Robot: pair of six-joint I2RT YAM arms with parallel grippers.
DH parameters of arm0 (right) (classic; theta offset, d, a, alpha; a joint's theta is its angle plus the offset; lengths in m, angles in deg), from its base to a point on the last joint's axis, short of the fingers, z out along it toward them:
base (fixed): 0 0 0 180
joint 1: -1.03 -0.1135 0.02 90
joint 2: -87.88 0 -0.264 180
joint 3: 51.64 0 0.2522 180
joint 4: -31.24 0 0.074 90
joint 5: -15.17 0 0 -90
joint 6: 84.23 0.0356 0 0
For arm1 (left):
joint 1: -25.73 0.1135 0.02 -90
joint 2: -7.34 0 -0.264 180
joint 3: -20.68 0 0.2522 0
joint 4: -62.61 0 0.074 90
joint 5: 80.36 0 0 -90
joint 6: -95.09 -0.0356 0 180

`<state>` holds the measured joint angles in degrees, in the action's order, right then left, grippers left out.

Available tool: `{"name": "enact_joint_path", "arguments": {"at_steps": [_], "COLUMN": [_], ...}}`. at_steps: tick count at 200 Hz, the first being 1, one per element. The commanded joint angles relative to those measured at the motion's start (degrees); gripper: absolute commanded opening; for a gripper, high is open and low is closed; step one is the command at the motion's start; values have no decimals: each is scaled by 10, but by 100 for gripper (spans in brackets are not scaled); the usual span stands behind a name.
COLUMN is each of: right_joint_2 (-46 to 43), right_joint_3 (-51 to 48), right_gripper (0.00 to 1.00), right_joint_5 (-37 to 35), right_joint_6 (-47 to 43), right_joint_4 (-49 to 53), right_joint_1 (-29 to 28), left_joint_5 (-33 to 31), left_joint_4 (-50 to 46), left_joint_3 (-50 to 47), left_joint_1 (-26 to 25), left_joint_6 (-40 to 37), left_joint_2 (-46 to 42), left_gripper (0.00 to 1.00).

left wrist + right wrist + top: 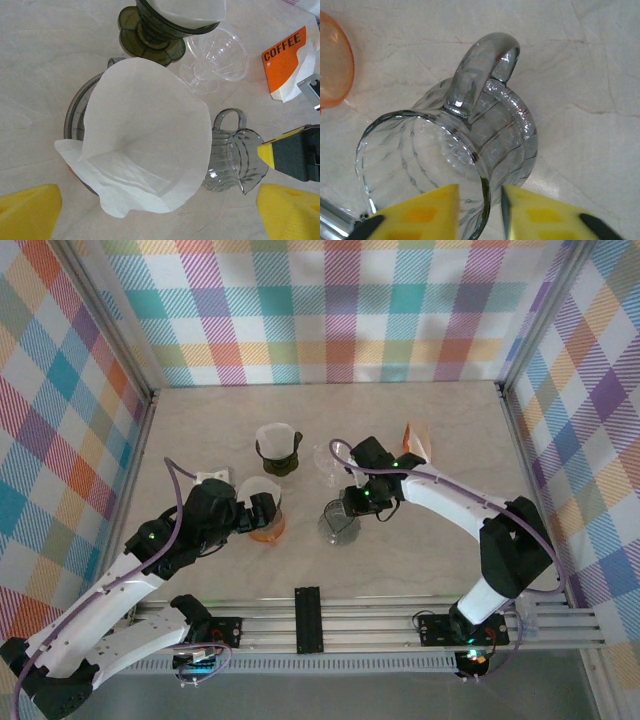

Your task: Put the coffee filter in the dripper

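Left gripper [160,215]: jaws at full spread, empty, poised just above the filter [145,135]. Filter sits opened inside the dripper [75,112], lopsided, one edge drooping over the near rim. Right gripper [480,210]: jaws part-open astride the jug [470,125] rim, glass loose between them, no hold evident. Judgement: placement stage, nearly complete. Next move calls for seating the filter evenly, or withdrawing without snagging its edge.

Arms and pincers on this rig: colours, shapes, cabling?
Left arm and right arm: white shells, black joints, a lilac cable looped along each, small green lights on the black housings. Left pincer and right pincer: black bodies, blocky yellow fingers.
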<state>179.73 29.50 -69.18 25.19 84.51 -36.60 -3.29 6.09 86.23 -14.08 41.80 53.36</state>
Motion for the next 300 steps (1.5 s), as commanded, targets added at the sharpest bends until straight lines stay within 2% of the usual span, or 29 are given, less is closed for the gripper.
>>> {"name": "enact_joint_path", "arguments": {"at_steps": [1, 14, 40, 53, 86, 113, 139, 201, 265, 300], "right_joint_2": [-19, -22, -3, 19, 109, 184, 239, 257, 193, 109], "right_joint_3": [3, 15, 56, 78, 166, 228, 273, 276, 212, 164], "right_gripper": [44, 56, 66, 68, 67, 63, 54, 26, 0, 0], "right_joint_5": [-7, -19, -20, -19, -12, 3, 7, 25, 55, 55], "right_joint_6": [5, 0, 6, 21, 42, 57, 56, 58, 60, 52], "right_joint_4": [-4, -9, -24, -39, -50, -46, -31, -45, -72, -68], "right_joint_1": [-2, 2, 30, 45, 76, 102, 113, 115, 131, 141], "left_joint_5": [6, 5, 10, 15, 9, 13, 15, 7, -2, -15], "left_joint_4": [21, 23, 31, 39, 40, 35, 31, 31, 26, 15], "left_joint_3": [-7, -6, -6, -9, -14, -10, -7, -11, -10, 0], "left_joint_1": [7, 7, 7, 7, 7, 7, 7, 8, 7, 7], "left_joint_6": [7, 5, 1, -1, -1, -6, -10, -14, -21, -30], "left_joint_2": [-1, -3, -10, -17, -33, -36, -41, -47, -46, -46], "left_gripper": [100, 100, 100, 100, 100, 100, 100, 100, 100, 100]}}
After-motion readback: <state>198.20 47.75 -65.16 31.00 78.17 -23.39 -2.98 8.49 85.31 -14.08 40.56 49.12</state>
